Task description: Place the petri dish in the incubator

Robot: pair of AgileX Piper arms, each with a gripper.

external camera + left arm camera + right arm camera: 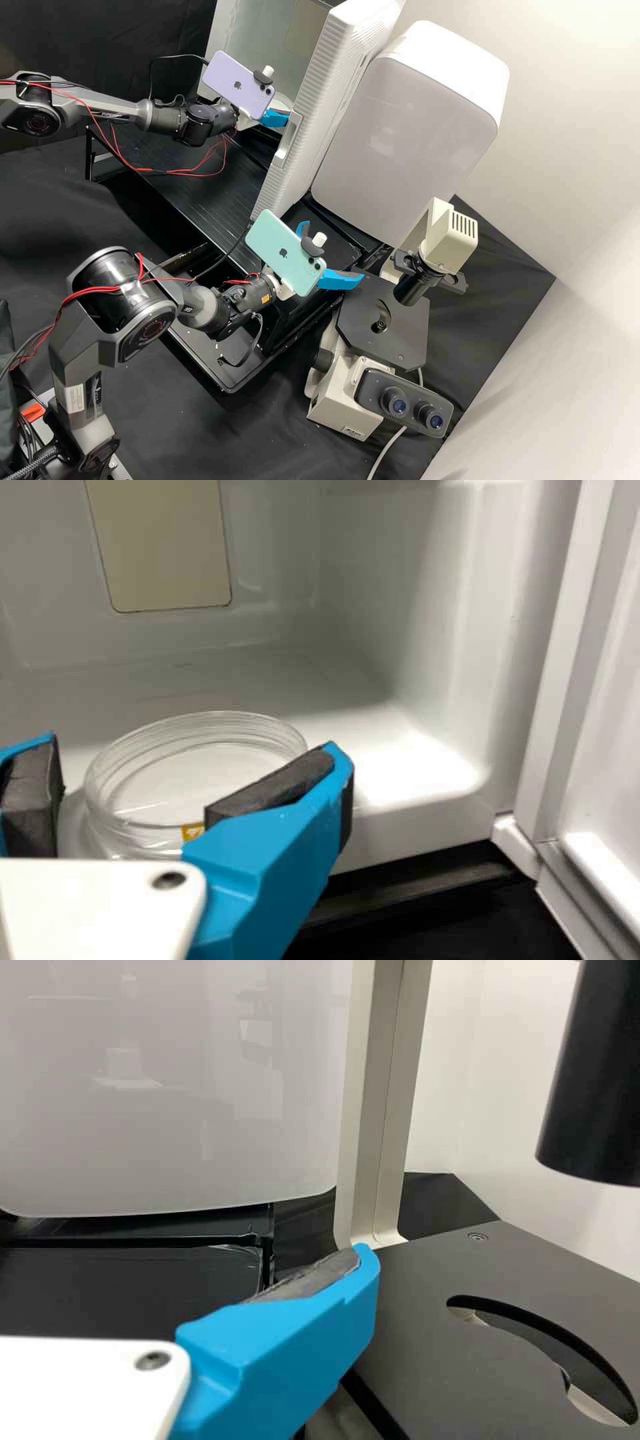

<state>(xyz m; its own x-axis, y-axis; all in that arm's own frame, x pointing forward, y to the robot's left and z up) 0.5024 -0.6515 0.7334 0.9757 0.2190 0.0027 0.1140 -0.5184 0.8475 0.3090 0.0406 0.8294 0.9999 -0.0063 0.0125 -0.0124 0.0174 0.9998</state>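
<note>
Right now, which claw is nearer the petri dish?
Left. The left claw sits around the petri dish at the open front of the incubator. The right claw is well away from it, at the edge of the microscope stage.

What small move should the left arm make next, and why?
Probably move the petri dish slightly deeper into the incubator. The dish, at the left gripper, is just at the floor's front edge, with bare white floor behind it; left here, it might sit too near the opening.

White microscope [341, 392] on black cloth [497, 303], ridged black tray [200, 193]
</note>
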